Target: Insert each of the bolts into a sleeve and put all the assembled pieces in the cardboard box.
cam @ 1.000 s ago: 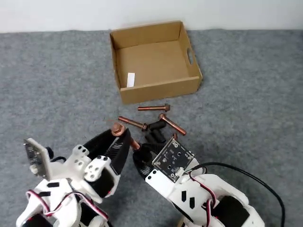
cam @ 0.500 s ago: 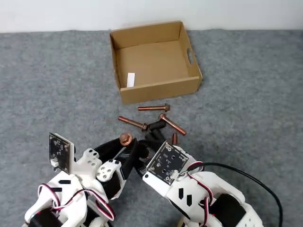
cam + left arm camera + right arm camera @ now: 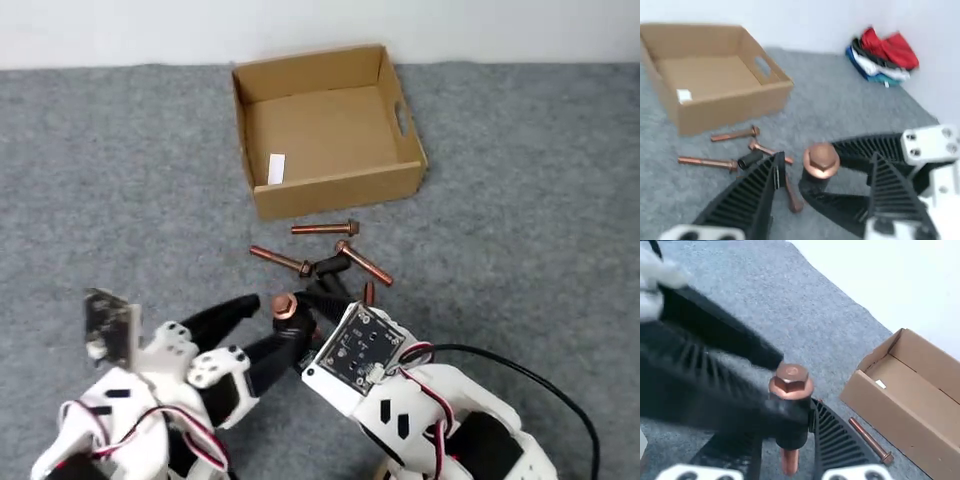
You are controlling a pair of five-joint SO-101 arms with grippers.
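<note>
A grey carpet (image 3: 520,200) covers the table under me. At its edge, against the white wall (image 3: 815,20), lies a heap of red, white and blue clothes (image 3: 882,55).

- We find no readable text, numbers or brand marks in any view.
- White label (image 3: 277,168) on the floor of the cardboard box (image 3: 335,190), at about 8 o'clock from the floor's centre in the high view: too small for us to read any print on it.
- The same label in the left wrist view (image 3: 684,95) and the right wrist view (image 3: 880,384): we see a plain white patch, nothing legible.
- Camera board (image 3: 360,345) on an arm's wrist: we can't make out any lettering.
- Black slanted marks (image 3: 400,420) on an arm's white shell: shapes only, no characters.
</note>
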